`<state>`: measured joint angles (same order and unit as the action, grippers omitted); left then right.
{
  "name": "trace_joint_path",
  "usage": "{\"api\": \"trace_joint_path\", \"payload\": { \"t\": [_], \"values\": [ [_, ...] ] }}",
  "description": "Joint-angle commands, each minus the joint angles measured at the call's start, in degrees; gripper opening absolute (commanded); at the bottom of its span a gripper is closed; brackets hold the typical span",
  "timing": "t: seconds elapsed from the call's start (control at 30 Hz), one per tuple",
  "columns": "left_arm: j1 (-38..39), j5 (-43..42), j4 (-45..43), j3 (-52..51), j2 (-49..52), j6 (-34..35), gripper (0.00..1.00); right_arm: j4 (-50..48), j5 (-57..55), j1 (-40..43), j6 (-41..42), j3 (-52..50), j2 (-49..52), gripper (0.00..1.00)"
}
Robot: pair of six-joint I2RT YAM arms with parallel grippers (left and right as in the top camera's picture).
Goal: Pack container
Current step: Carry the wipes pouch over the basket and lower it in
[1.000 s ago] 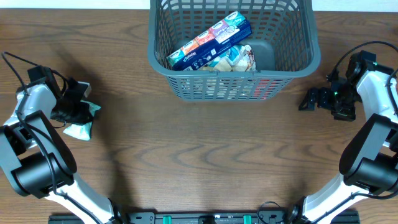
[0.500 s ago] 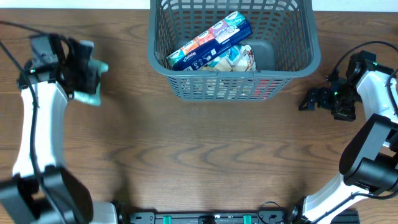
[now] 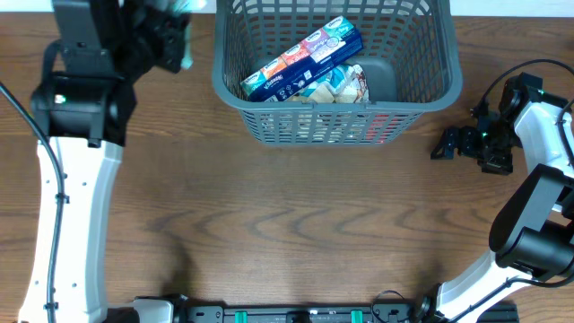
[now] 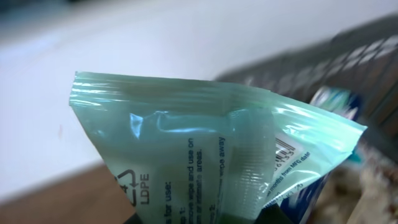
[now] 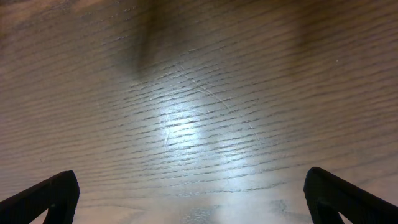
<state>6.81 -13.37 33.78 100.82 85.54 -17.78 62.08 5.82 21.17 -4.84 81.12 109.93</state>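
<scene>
Wooden table [image 3: 287,224]; left fingers [image 3: 169,43] clamped on pale green packet [image 4: 205,149] beside container [image 3: 314,126]; right fingers [image 5: 43,199] spread wide, empty.

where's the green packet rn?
Overhead view, far left: the green packet is held off the table by the left gripper, just outside the basket's left rim.

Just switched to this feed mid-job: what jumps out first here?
The large dark grey lattice plastic basket at the table's far edge draws the eye, with a blue rectangular carton lying diagonally inside on crumpled packets. Just left of its rim, the left gripper holds a pale green plastic packet, which fills the left wrist view. The right gripper sits open over the bare wooden table to the basket's right.
</scene>
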Motion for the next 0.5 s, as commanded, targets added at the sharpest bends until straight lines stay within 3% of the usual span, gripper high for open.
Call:
{"api": "trace_joint_path", "payload": {
  "t": [0.0, 0.3, 0.47],
  "values": [
    [4.07, -0.55, -3.58, 1.44, -0.17, -0.83, 0.09, -0.15, 0.20, 0.17, 0.00, -0.11, -0.11, 0.99],
    [14.95, -0.55, -13.31, 1.44, 4.87, -13.53, 0.08, -0.61, 0.22, 0.17, 0.00, 0.66, -0.13, 0.99],
    [17.68, -0.55, -23.34, 1.44, 9.07, -13.70, 0.06, -0.35, 0.22, 0.17, -0.24, 1.99, -0.50, 0.99]
  ]
}}
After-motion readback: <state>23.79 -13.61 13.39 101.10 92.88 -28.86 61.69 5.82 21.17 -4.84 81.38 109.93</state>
